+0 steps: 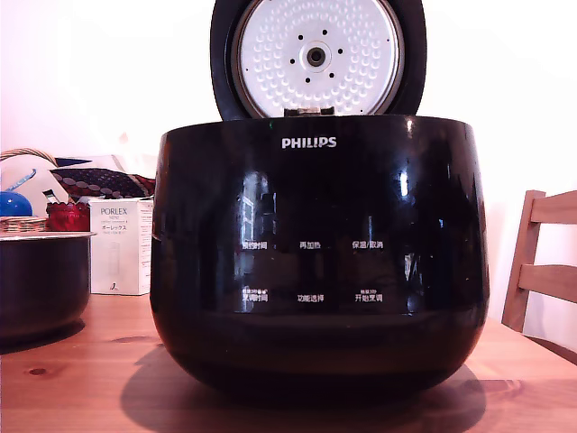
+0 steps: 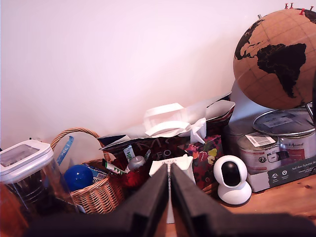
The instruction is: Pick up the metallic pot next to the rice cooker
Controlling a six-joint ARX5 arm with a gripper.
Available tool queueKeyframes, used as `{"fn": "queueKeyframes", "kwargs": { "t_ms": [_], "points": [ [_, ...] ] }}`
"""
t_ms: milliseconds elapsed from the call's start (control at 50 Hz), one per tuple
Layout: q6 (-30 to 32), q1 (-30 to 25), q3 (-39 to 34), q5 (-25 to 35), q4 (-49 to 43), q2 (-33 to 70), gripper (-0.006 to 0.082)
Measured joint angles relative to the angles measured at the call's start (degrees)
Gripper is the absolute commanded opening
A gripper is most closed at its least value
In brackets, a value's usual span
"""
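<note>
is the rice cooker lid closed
No, the rice cooker has its lid standing open, with the dimpled silver inner plate facing the exterior camera.

Wooden bench: carries rice cooker, metallic pot, white carton, wicker basket, white camera.

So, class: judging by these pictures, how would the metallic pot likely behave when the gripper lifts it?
The metallic pot looks rigid, so it probably won't flex. Its smooth dark wall and lack of visible handles suggest a slippery hold; the thin rim seems the likeliest grasp point. The gripper appears shut.
</note>
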Motion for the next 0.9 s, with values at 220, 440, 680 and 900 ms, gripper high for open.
{"fn": "queueKeyframes", "kwargs": {
  "t_ms": [220,440,680,900],
  "points": [
    [0.0,0.0,-0.1,2.2,1.5,0.0,-0.0019],
    [0.0,0.0,0.4,6.3,-3.3,0.1,-0.0020],
    [5.1,0.0,10.7,14.9,-15.4,4.8,-0.0021],
    [15.8,0.0,23.1,22.8,-33.0,13.8,-0.0022]
  ]
}}
